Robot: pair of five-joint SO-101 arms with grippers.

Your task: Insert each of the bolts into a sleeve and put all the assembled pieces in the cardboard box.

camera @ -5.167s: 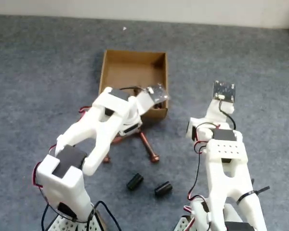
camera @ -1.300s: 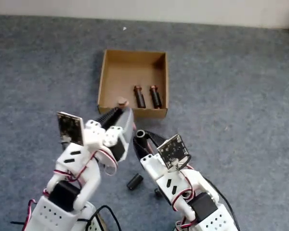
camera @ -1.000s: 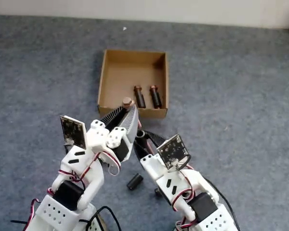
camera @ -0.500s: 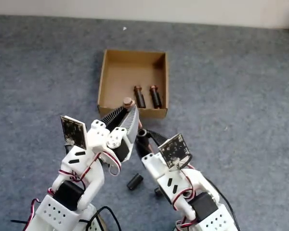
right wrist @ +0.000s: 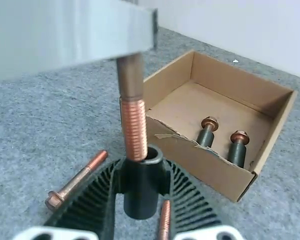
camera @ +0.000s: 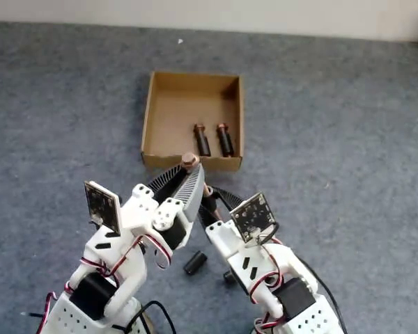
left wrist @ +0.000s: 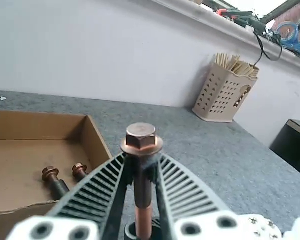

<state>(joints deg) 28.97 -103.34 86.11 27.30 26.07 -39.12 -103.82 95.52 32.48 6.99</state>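
Right wrist view: bolt (right wrist: 134,127) tip at the sleeve (right wrist: 140,190) mouth

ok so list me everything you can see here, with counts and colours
cardboard box: 1, brown, on the carpet beyond the arms
assembled pieces: 2, copper bolt in black sleeve, side by side in the box
gripped bolt: 1, copper, upright, threaded end at the gripped sleeve's mouth
gripped sleeve: 1, black, upright under that bolt
loose bolts: 2, copper, lying on the carpet
loose sleeves: 2, black, on the carpet between the arms, one partly hidden
stick holder: 1, beige, by the wall
carpet: 1, grey, under everything
left end effector: 1, black fingers, shut on the bolt
right end effector: 1, black fingers, shut on the sleeve
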